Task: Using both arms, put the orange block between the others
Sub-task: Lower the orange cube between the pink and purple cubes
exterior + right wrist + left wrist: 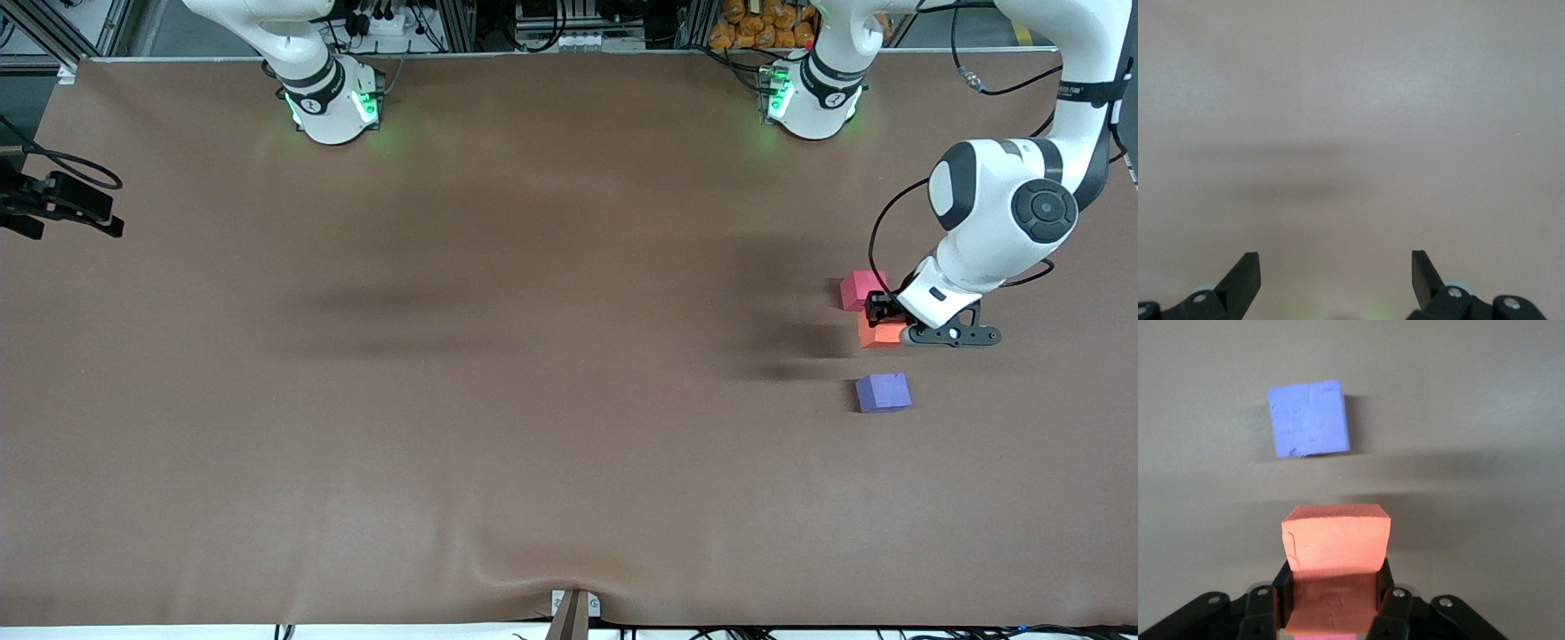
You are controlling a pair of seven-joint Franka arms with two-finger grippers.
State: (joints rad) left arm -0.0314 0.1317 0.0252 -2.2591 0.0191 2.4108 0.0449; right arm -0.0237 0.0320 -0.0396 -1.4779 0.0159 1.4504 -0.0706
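Now | left end effector (883, 313) pinching orange block (880, 334) well above the counter between red block (861, 289) and purple block (882, 392) | right end effector (1335, 280) spread, waiting over bare counter (498, 356)

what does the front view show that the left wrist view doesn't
Only the front view shows more than a strip of the pinkish-red cube, both arm bases, the table as a whole, and the order of the row: the orange block sits between the pinkish-red cube and the purple-blue cube. Only the left wrist view shows the left gripper shut on the orange block's sides, with bare table between it and the purple-blue cube. Both show the orange block, the purple-blue cube and the left gripper.
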